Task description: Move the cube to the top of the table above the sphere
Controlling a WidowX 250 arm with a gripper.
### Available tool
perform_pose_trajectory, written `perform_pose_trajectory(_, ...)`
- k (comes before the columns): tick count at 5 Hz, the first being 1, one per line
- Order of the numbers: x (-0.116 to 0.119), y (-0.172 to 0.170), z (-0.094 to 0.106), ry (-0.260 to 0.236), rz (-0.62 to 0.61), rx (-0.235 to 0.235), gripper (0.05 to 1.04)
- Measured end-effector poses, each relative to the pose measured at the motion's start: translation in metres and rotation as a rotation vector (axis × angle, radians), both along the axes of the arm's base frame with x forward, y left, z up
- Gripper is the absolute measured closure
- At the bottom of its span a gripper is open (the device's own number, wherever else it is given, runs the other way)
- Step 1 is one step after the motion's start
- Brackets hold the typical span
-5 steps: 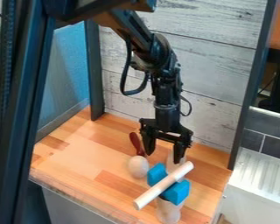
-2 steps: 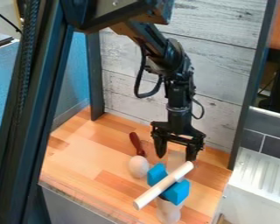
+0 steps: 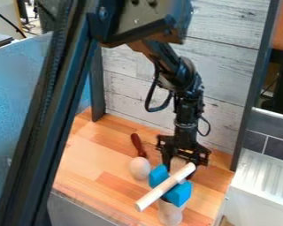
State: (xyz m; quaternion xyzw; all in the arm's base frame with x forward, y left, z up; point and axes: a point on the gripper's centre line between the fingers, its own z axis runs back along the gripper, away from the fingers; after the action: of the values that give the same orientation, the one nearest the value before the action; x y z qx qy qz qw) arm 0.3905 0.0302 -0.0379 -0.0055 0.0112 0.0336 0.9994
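The black gripper [image 3: 179, 168] hangs low at the right of the table, open, its fingers on either side of a pale wooden block [image 3: 177, 163]. That block stands behind the blue pieces and the rod, which partly hide it, so its full shape and any contact with the fingers cannot be told. The pale wooden sphere [image 3: 139, 168] rests on the table [image 3: 111, 152], to the left of the gripper and the blue pieces.
Just in front of the gripper, a pale rod [image 3: 164, 187] lies slantwise across blue pieces [image 3: 178, 193], with a pale wooden object [image 3: 170, 213] below them. A dark red utensil [image 3: 138, 145] lies behind the sphere. A plank wall [image 3: 227, 79] closes the back.
The gripper has moved right and then lower, from above and a little left of the pale block down around it. The arm's upper part has swung right too. The objects on the table have not moved.
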Motion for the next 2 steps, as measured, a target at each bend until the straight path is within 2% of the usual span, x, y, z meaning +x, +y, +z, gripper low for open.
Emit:
perform_pose_trajectory(1, 0.0031, 0.0002, 0.0003, -0.015, 0.011, 0.009, 0.457)
perform_pose_trajectory(2, 0.004, -0.0025, 0.0031, -0.008, 0.008, -0.021, 0.457)
